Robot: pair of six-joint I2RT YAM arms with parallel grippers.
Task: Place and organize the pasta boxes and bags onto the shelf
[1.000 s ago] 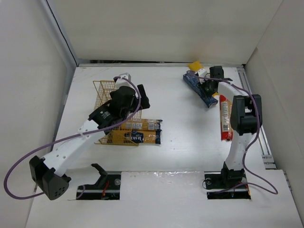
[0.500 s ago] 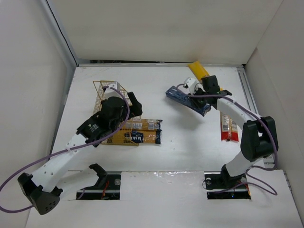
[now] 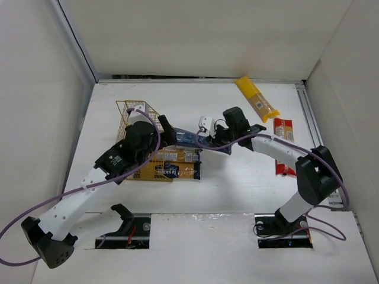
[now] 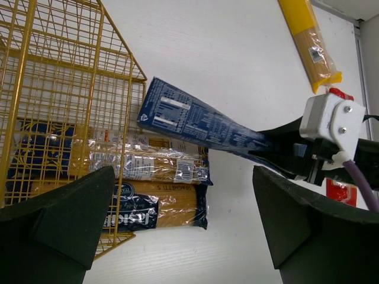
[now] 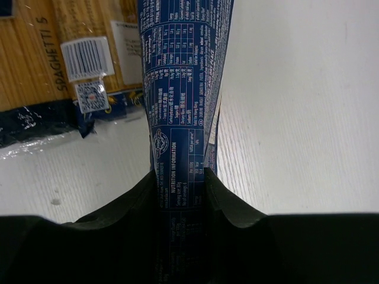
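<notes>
Gripping with my right hand (image 5: 182,184), I hold the dark blue spaghetti box (image 4: 195,121) by one end. Its long axis points left in the overhead view, its free end just beside the gold wire shelf (image 4: 59,89). My left hand (image 4: 183,236), spread wide, hovers nearer the shelf.

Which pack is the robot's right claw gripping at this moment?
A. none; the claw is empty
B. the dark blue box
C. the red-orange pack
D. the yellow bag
B: in the right wrist view the right claw is shut on the dark blue box, while the yellow bag and the red-orange pack lie untouched on the table.
</notes>
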